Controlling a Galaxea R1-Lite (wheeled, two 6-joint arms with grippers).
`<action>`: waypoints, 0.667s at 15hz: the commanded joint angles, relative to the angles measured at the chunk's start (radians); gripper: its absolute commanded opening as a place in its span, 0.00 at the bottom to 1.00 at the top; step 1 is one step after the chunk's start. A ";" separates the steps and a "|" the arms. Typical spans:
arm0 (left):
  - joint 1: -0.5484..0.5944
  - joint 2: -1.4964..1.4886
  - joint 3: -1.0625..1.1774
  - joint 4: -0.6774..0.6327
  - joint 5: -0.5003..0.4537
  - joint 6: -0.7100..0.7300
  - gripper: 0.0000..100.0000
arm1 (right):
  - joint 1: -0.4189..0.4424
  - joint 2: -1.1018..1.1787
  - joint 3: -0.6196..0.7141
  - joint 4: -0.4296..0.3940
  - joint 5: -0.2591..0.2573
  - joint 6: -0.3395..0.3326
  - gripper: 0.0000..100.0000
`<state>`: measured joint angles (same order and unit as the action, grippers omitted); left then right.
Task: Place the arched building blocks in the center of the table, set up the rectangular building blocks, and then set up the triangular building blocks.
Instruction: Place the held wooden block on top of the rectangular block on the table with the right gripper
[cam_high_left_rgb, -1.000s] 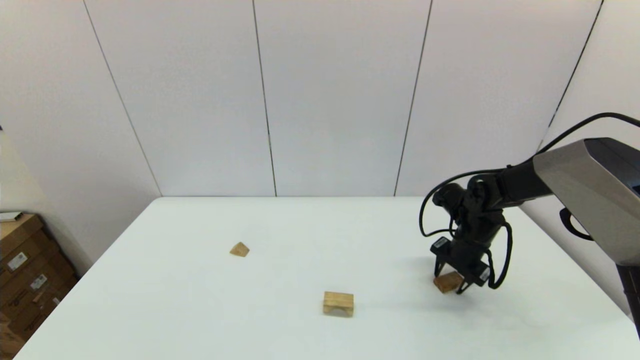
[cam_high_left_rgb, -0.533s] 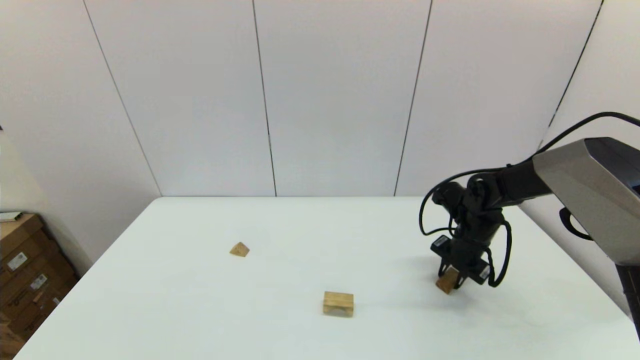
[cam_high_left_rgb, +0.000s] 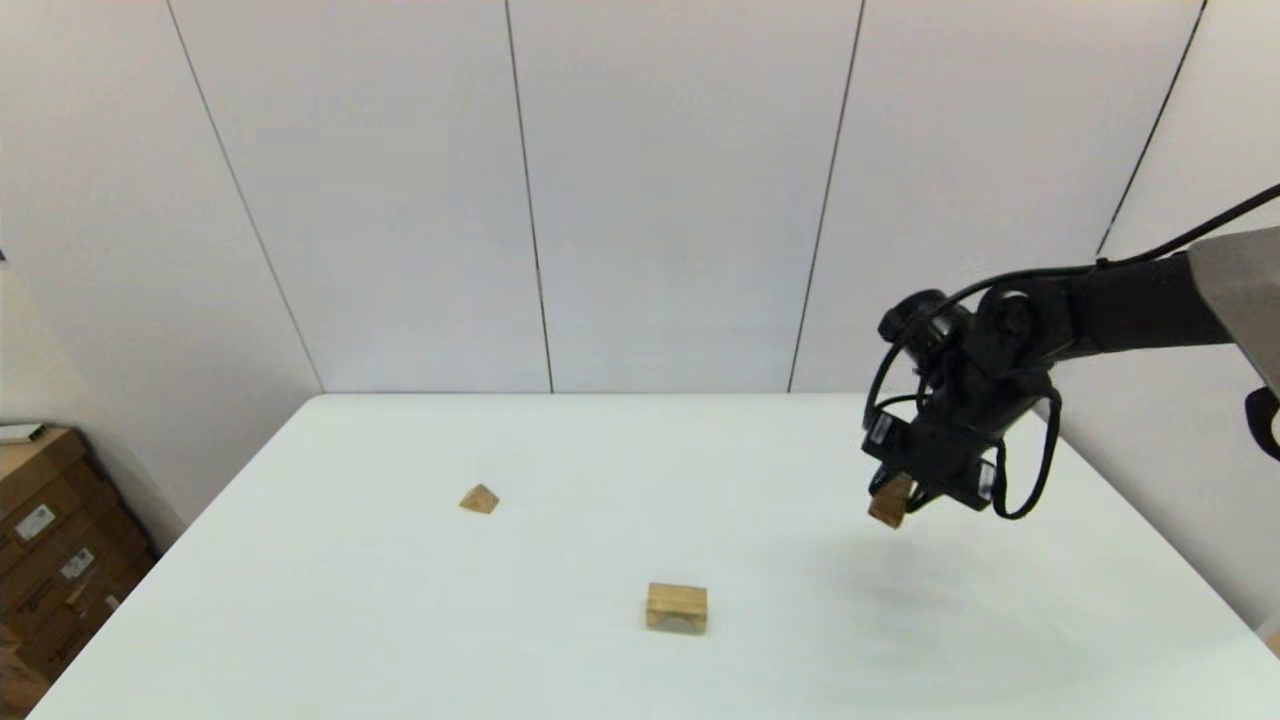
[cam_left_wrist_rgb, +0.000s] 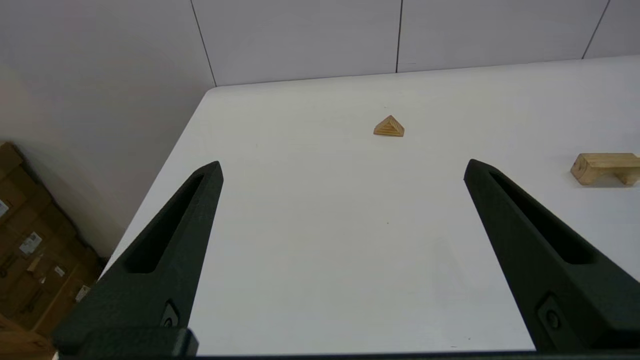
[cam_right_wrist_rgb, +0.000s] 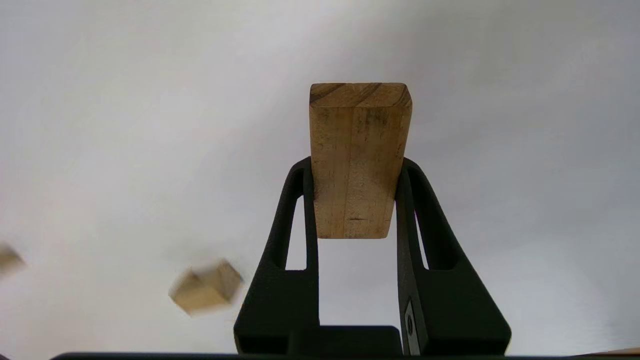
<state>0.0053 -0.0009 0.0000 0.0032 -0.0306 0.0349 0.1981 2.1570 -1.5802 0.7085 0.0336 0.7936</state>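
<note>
My right gripper (cam_high_left_rgb: 896, 503) hangs above the right side of the white table (cam_high_left_rgb: 560, 660), shut on the rectangular block (cam_high_left_rgb: 889, 503), a tan solid slab; the right wrist view shows the slab (cam_right_wrist_rgb: 356, 160) pinched between both fingers (cam_right_wrist_rgb: 422, 215). The arched block (cam_high_left_rgb: 677, 607) stands near the table's middle front, also at the edge of the left wrist view (cam_left_wrist_rgb: 602, 167). The triangular block (cam_high_left_rgb: 479, 498) lies left of centre (cam_left_wrist_rgb: 389, 126). My left gripper (cam_left_wrist_rgb: 342, 167) is open over the table's left front, holding nothing.
Cardboard boxes (cam_high_left_rgb: 50, 545) are stacked on the floor beyond the table's left edge. A panelled white wall (cam_high_left_rgb: 640, 190) rises behind the far edge. In the right wrist view the arched block (cam_right_wrist_rgb: 205, 294) shows blurred below.
The right gripper closed on the rectangular block, which had been on the table, and rose with it well above the surface. The other two blocks stayed put.
</note>
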 joint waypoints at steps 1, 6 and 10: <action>-0.001 0.001 0.000 0.000 0.000 0.000 1.00 | 0.055 -0.111 0.000 0.005 0.009 -0.269 0.00; -0.001 0.001 0.002 0.000 0.008 -0.003 1.00 | 0.150 -0.140 0.002 0.006 0.011 -0.709 0.00; 0.001 0.001 0.002 0.000 0.008 -0.003 1.00 | 0.208 -0.141 0.023 0.025 0.022 -1.159 0.00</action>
<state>0.0051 -0.0009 0.0000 0.0028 -0.0230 0.0317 0.3685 2.0209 -1.5706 0.7147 0.0523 -0.0923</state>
